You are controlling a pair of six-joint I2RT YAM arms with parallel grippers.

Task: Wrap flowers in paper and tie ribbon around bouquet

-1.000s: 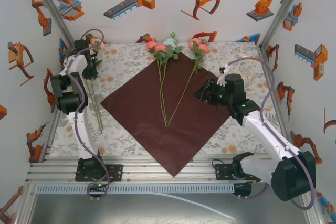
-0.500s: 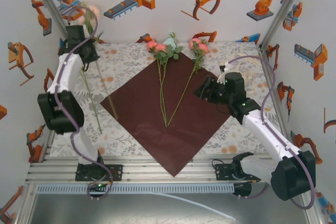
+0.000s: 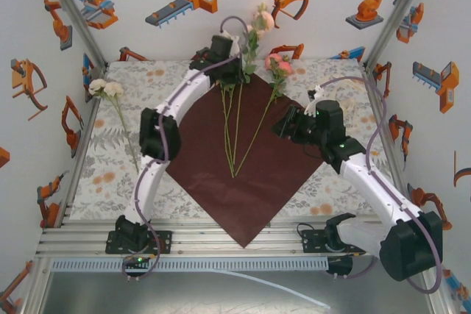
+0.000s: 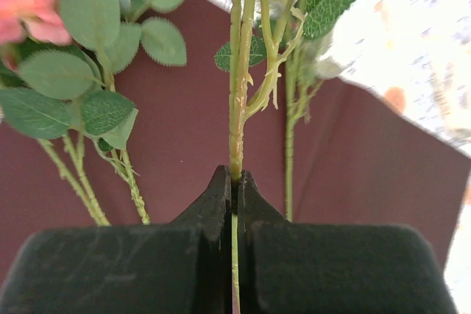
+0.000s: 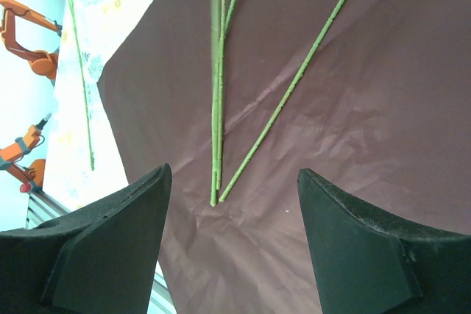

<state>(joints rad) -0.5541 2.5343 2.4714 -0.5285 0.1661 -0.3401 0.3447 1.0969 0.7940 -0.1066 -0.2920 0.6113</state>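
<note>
**Top external view.** The paper (image 3: 243,159) lies as a diamond on the patterned table (image 3: 110,182). The left gripper (image 3: 232,64) hangs over the paper's far corner. It is pinching one held flower (image 3: 262,20), whose pink bloom stands beyond it. Nearer than this gripper, the flowers (image 3: 229,123) lie on the paper, their stems converging. A white-bloomed stem (image 3: 104,87) lies on the bare table, well to this gripper's left. The left arm (image 3: 154,134) crosses the paper's left corner and hides it. The right gripper (image 3: 289,124) hovers over the paper's right side, to the right of the stems.

**Left wrist view.** This view shows the grip closely. The left gripper (image 4: 235,178) is pressed together on the held flower's green stem (image 4: 237,108). Leaves and a pink bloom (image 4: 22,5) lie to its left, and the paper (image 4: 176,130) lies beneath.

**Right wrist view.** The right gripper (image 5: 234,174) is spread and grasps nothing. The flowers' stem ends (image 5: 217,108) lie on the paper (image 5: 368,108) just ahead of its fingers. The white-bloomed stem (image 5: 81,86) lies on the table (image 5: 118,5) to its left.
</note>
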